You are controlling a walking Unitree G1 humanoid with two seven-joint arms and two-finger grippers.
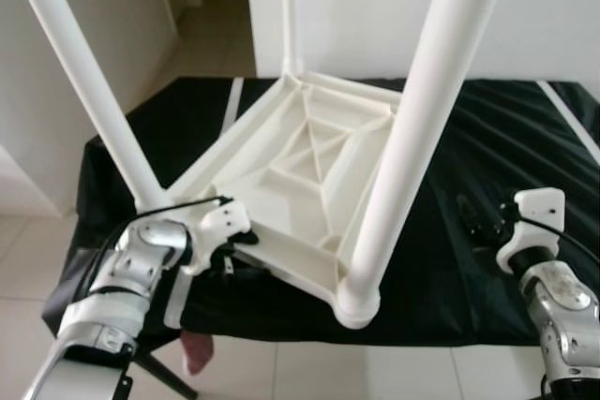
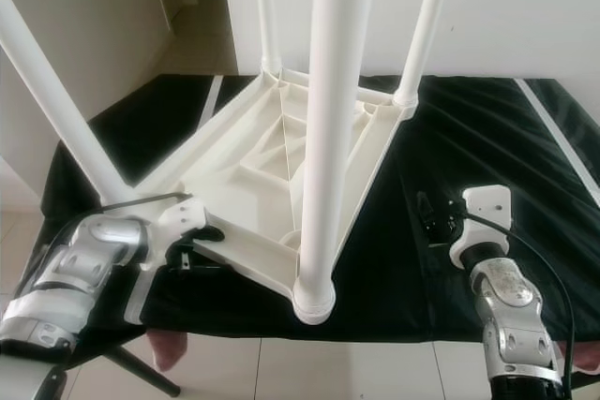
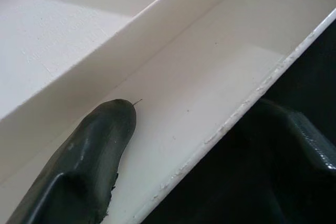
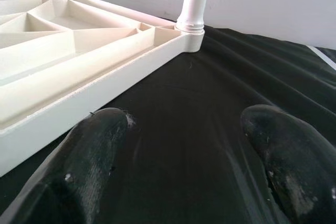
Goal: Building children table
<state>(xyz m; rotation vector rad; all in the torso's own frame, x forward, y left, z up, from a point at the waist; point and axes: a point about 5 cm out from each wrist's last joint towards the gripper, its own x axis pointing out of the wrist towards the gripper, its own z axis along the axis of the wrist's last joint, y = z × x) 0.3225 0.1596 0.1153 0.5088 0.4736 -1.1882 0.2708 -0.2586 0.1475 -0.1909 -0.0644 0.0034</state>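
Inverted children's table [image 1: 309,185], legs fitted, rim at 8 o'clock between open left gripper [image 1: 225,252] fingers; right gripper [image 2: 433,217] spread idle; flipping judged next.

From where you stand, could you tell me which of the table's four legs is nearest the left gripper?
The near-left leg, rising from the corner right beside the left gripper; the other three stand farther off.

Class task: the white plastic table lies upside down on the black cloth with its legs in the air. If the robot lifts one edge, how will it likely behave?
The table is probably stiff: ribs brace its underside. It looks light for its size, being thin-walled plastic. The legs stand tall, so it may tip easily.
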